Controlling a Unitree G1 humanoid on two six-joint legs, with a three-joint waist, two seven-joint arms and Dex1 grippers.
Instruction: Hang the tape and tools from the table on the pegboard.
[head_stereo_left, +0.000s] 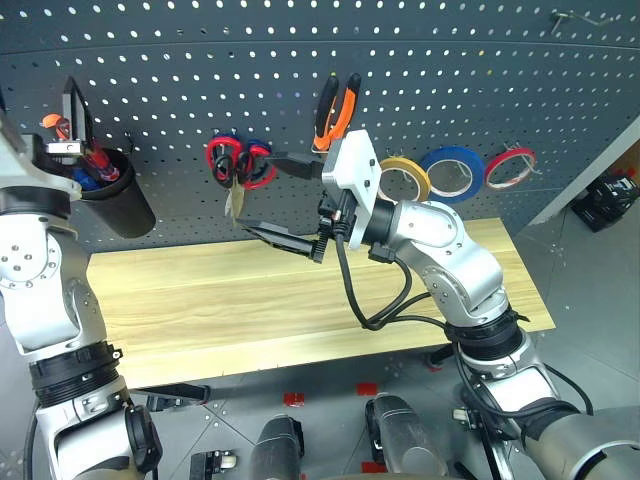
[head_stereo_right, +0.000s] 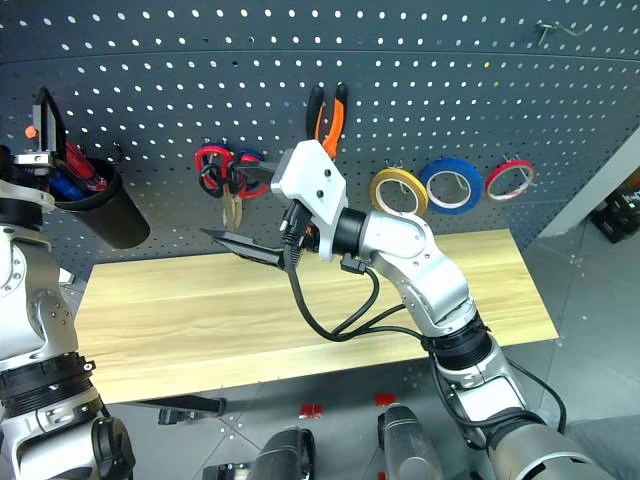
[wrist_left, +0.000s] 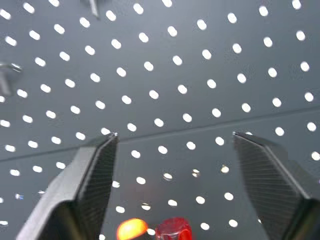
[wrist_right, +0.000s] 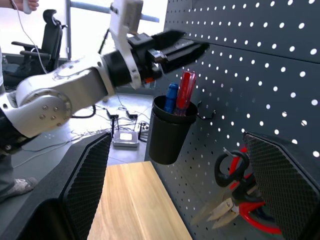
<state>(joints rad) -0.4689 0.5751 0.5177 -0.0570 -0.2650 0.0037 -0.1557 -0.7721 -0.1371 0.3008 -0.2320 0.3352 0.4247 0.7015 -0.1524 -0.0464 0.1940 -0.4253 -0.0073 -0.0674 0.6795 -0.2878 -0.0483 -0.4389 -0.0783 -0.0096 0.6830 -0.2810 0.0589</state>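
Looking at the pegboard (head_stereo_left: 420, 60), we think the job is almost done. The tape (head_stereo_left: 404, 178) hangs on a hook beside the blue roll (head_stereo_left: 448, 171) and the thin red roll (head_stereo_left: 509, 168). The pliers (head_stereo_left: 335, 110) hang to the left of the tape, handles up. The black-handled scissors (wrist_right: 231, 169) hang on a hook next to the red-handled scissors (head_stereo_left: 226, 160), further left still. The red-handled screwdriver (wrist_right: 185, 93) stands in the black cup (head_stereo_left: 115, 192), which hangs on the board far to the left of the tape. The table (head_stereo_left: 300, 300) sits under the board.

We judge that the step in hand is letting go of the screwdriver in the cup. Our left gripper (wrist_right: 182, 46) is right above the cup, and its fingers (wrist_left: 95, 175) stand wide apart with nothing between them. The arm reaches up and forward, tipped toward the board.

Our right gripper (head_stereo_left: 285, 200) points sideways along the board toward the cup, a bit to the left of the tape. Its fingers are wide apart too, and empty.

Next, we think the left arm should pull back gently, so it does not bump the cup or the handles in it.
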